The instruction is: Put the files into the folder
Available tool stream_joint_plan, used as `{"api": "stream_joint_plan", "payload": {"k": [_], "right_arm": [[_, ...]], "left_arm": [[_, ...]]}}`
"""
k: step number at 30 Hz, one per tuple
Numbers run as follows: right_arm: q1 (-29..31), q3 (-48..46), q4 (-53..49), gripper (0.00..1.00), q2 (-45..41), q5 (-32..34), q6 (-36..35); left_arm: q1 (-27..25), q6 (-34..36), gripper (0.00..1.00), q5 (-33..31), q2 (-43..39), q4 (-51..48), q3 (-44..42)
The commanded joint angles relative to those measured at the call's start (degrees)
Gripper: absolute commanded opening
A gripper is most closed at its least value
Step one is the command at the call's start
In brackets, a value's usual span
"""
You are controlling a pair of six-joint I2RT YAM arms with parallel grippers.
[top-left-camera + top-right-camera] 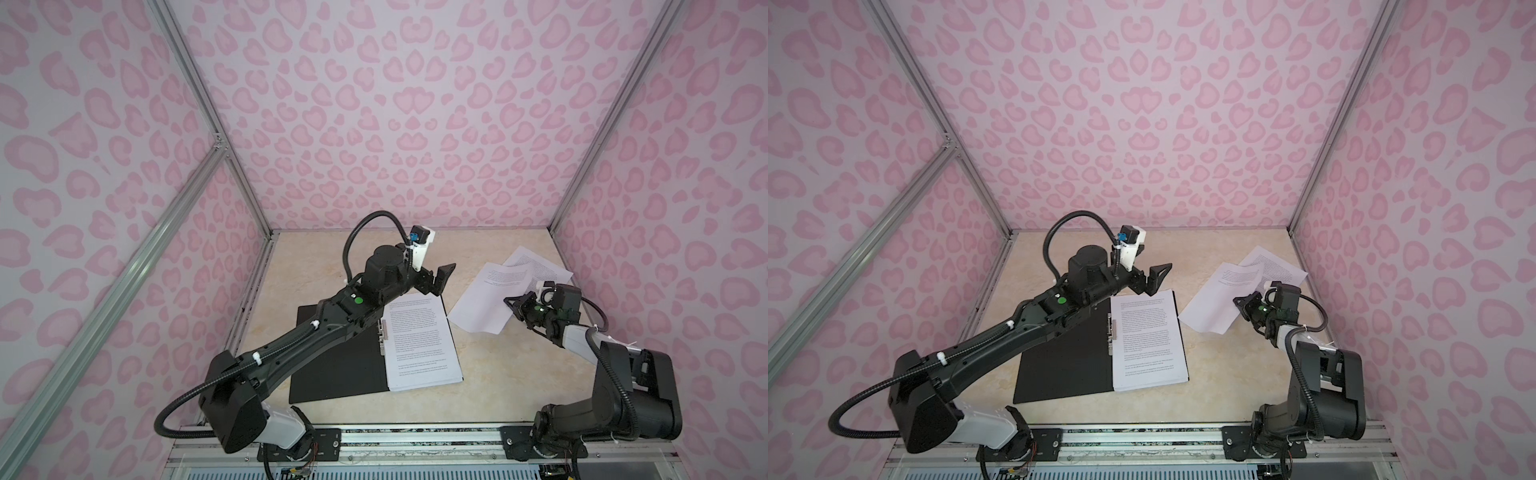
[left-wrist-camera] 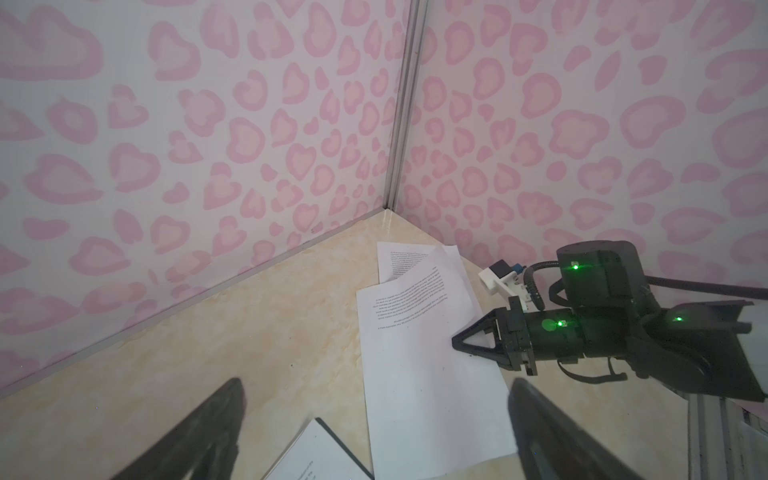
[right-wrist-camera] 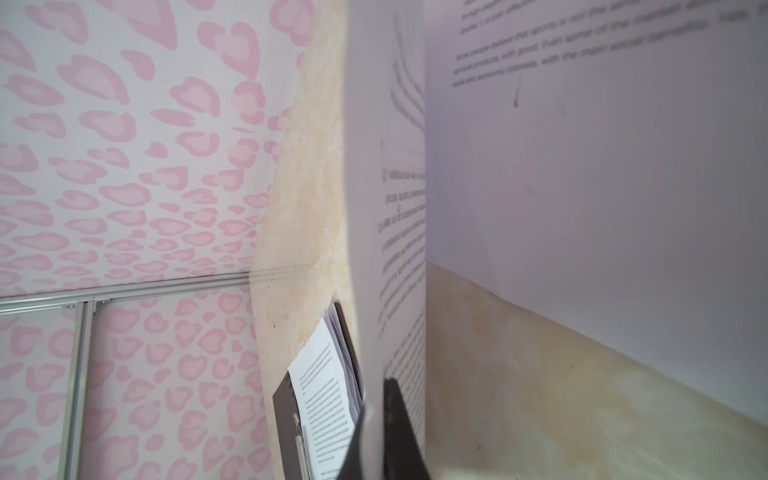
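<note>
Folder (image 1: pixel 332 365) flat, long axis left-to-right

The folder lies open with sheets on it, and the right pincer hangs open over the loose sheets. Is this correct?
No: the right pincer is shut on a loose sheet, as the right wrist view shows. The folder does lie open with sheets on it.

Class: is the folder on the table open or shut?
Open. The folder lies flat, black inside facing up, with its metal clip showing and printed sheets on one half.
</note>
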Motion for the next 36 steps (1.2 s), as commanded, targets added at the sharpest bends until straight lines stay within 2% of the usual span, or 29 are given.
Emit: {"api": "stream_joint_plan", "payload": {"k": [1, 5, 10, 23, 29, 33, 36], "right_arm": [[0.6, 1.4, -3.7, 0.0, -1.7, 2.1, -2.9], [1.7, 4.0, -8.3, 0.0, -4.0, 4.1, -5.4], [2.1, 6.5, -12.9, 0.0, -5.7, 5.3, -8.2], [3.7, 15.0, -24.1, 0.0, -10.0, 10.1, -14.2], [17.1, 26.3, -32.1, 0.0, -11.9, 16.0, -19.3], [27.7, 33.5, -33.3, 0.0, -9.2, 14.2, -17.9], [34.0, 35.8, -30.3, 0.0, -6.0, 8.6, -14.2]], "left_arm": [[0.4, -1.5, 1.0, -6.2, -7.3, 1.4, -6.0], [0.7, -3.3, 0.98, -7.9, -16.5, -1.7, -13.6], [0.7, -5.7, 0.98, -10.8, -23.2, -6.7, -19.2], [0.7, -7.4, 0.98, -14.6, -33.6, -23.4, -21.9], [0.7, -12.1, 0.97, -18.8, -38.2, -28.8, -25.6], [2.1, -14.8, 0.98, -14.0, -35.9, -34.0, -24.5], [5.6, -16.3, 0.98, -8.6, -33.7, -34.4, -24.4]]}}
